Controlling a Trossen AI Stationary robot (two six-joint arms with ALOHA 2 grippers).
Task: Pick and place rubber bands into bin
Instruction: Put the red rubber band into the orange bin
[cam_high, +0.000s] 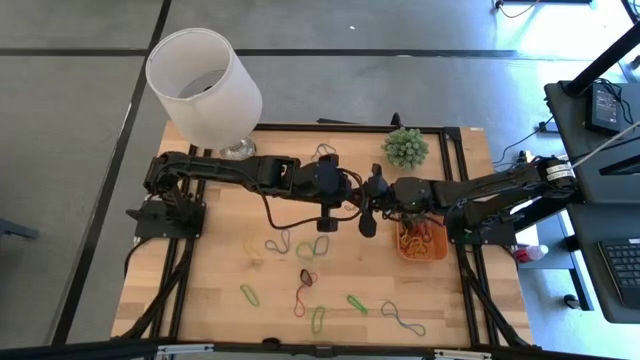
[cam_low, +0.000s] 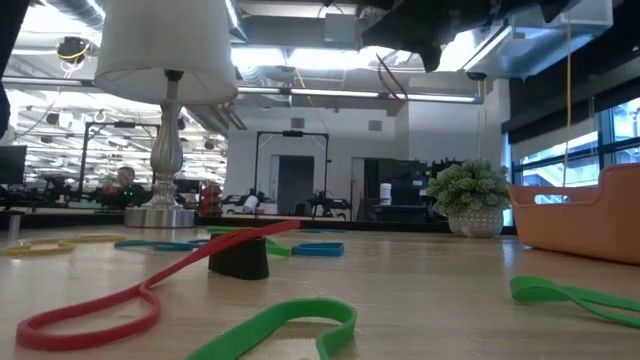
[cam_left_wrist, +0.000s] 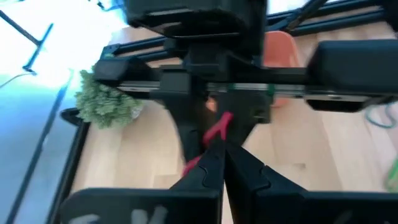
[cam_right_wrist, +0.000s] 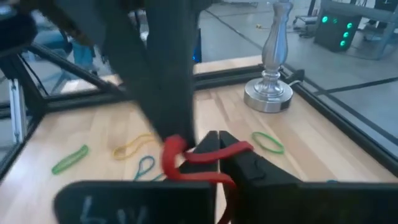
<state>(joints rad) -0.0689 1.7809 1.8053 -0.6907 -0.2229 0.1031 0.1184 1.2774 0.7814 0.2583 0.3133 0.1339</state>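
Nearest to you, along the front part of the table (cam_high: 215, 290), loose rubber bands (cam_high: 318, 320) lie scattered: green ones, a dark red one and a grey-blue one, all flat on the wood except the dark red one, which has one end propped on a small black object. A little farther in, more bands in yellow, blue and green lie in a loose row just below the two grippers. In the low view you see a long red band (cam_low: 140, 292) and a green band (cam_low: 285, 325) lying right in front of the camera.

Above the middle of the table your two arms meet. The left gripper (cam_left_wrist: 219, 152) has its jaws pressed together on a red rubber band (cam_left_wrist: 217, 129), which shows as a strip rising from between the fingertips. The right gripper (cam_right_wrist: 214, 155) faces it tip to tip, and its jaws are also closed on that same red rubber band, which curls out to either side of the tips in the right wrist view. So both grippers pinch one band between them, held up off the wood.

Just to the right of the grippers, at the table's right edge, the bin (cam_high: 422, 245) sits with a heap of bands already inside. Behind it stands the small plant (cam_high: 405, 147). At the far left corner stands the lamp (cam_high: 205, 85) with its white shade.
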